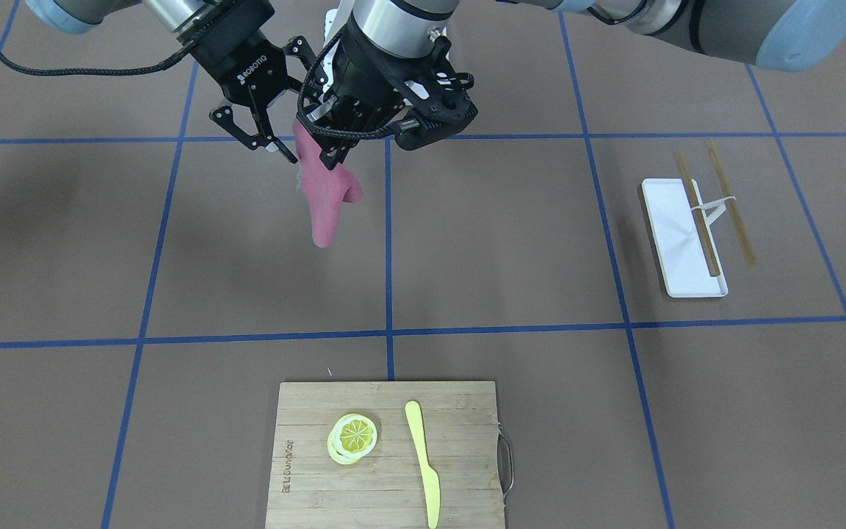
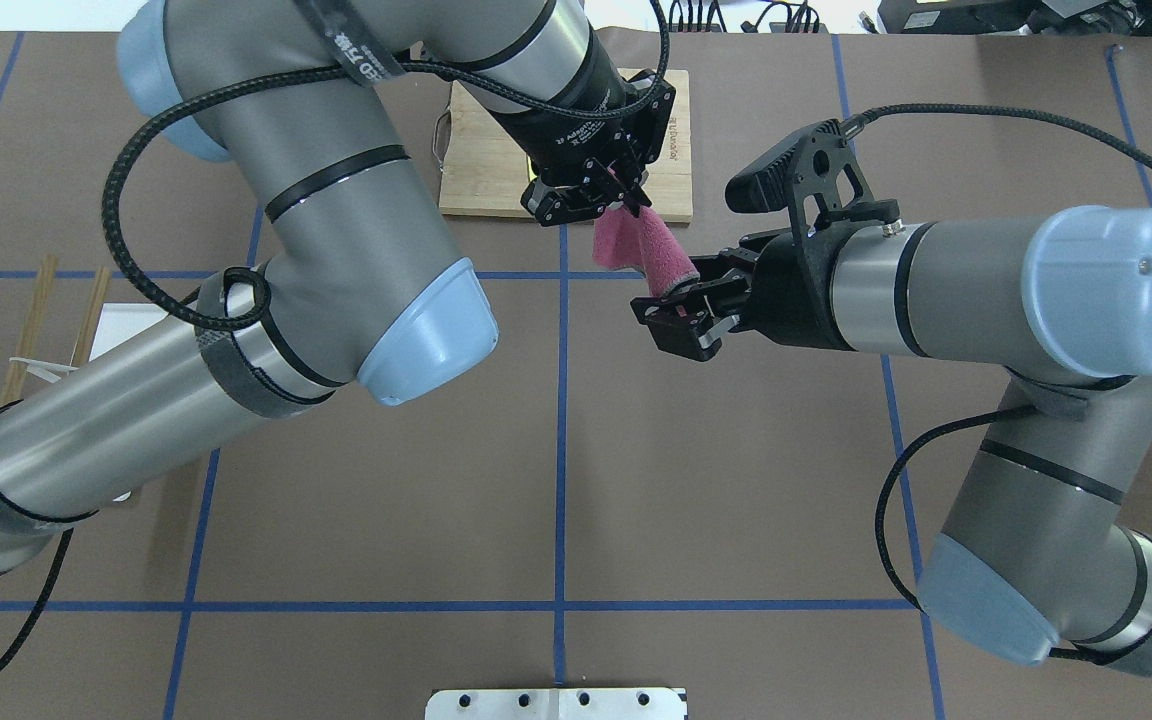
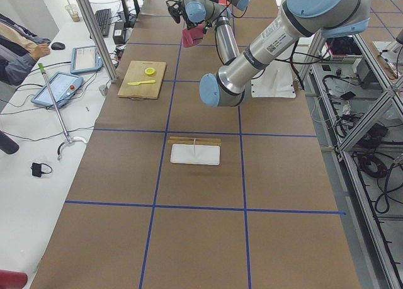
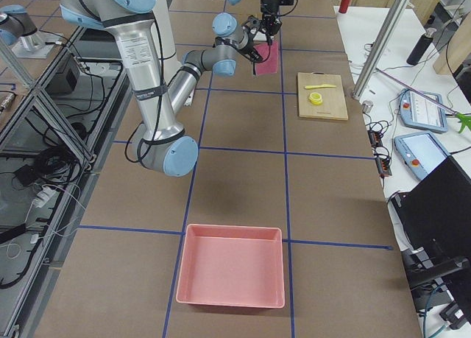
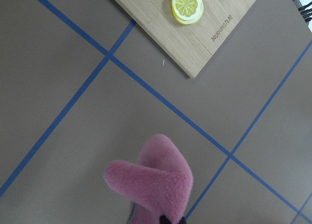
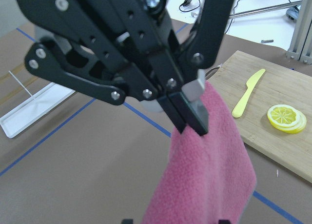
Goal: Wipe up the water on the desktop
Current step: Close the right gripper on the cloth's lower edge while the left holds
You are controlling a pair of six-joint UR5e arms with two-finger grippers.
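My left gripper [image 1: 319,139] is shut on the top of a pink cloth [image 1: 327,198] and holds it in the air above the brown desktop [image 1: 504,242]. The cloth hangs down, folded over. My right gripper [image 1: 272,147] is open right beside the cloth. In the right wrist view the cloth [image 6: 204,175] hangs from the left gripper [image 6: 192,112] and reaches down between my right fingertips. The overhead view shows the cloth [image 2: 636,250] between the left gripper [image 2: 626,200] and the right gripper [image 2: 671,315]. I can make out no water on the desktop.
A bamboo cutting board [image 1: 386,455] with lemon slices [image 1: 353,437] and a yellow knife [image 1: 423,463] lies at the operators' edge. A white tray [image 1: 676,242] with chopsticks [image 1: 698,213] lies on my left. A pink bin [image 4: 230,275] stands far on my right.
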